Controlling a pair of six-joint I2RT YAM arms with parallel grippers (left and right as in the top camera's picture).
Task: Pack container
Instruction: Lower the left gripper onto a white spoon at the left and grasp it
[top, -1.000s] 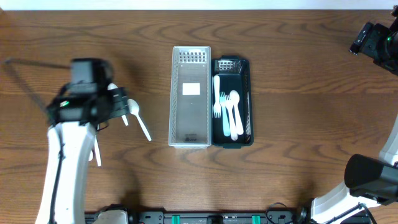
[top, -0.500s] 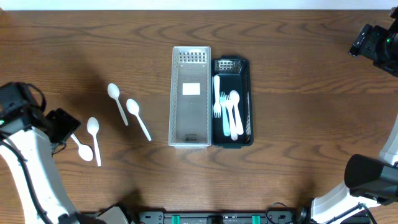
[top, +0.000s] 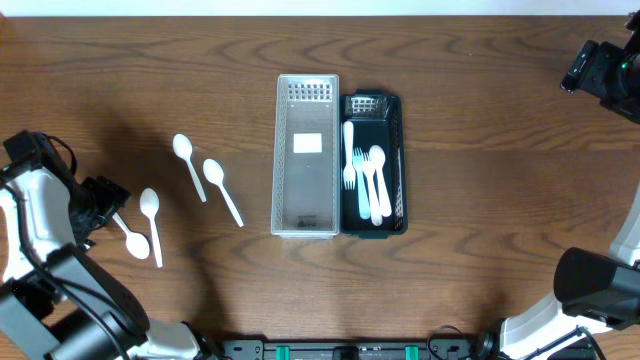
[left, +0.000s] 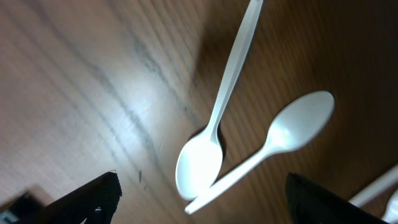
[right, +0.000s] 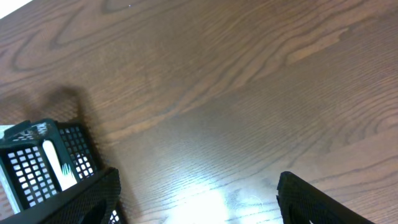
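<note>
Four white plastic spoons (top: 213, 172) lie loose on the table (top: 450, 290), well to the left of the two trays. The clear tray (top: 306, 215) holds no cutlery, only a pale patch on its floor. The black tray (top: 398, 110) just to its right carries white forks and spoons (top: 372, 185). The left gripper (top: 100, 200) hangs at the left edge by the two leftmost spoons. Its wrist view shows the fingers (left: 93, 199) spread wide with nothing between them. Below it, the leftmost spoon (left: 199, 165) has its bowl touching the handle tip of its neighbour (left: 301, 121); I cannot tell which one lies on top. The right gripper (right: 199, 175) sits at the far right corner, also wide open and empty, over bare wood. These spoons are probably very light, thin, slick and a little springy, and they lie nearly flat, so a careless pinch could flick one away or drag its partner along. The best hold looks to be across the narrow handle close to the neck, where the curve lifts it slightly off the wood. The spoon should be kept level on the way to the tray.
</note>
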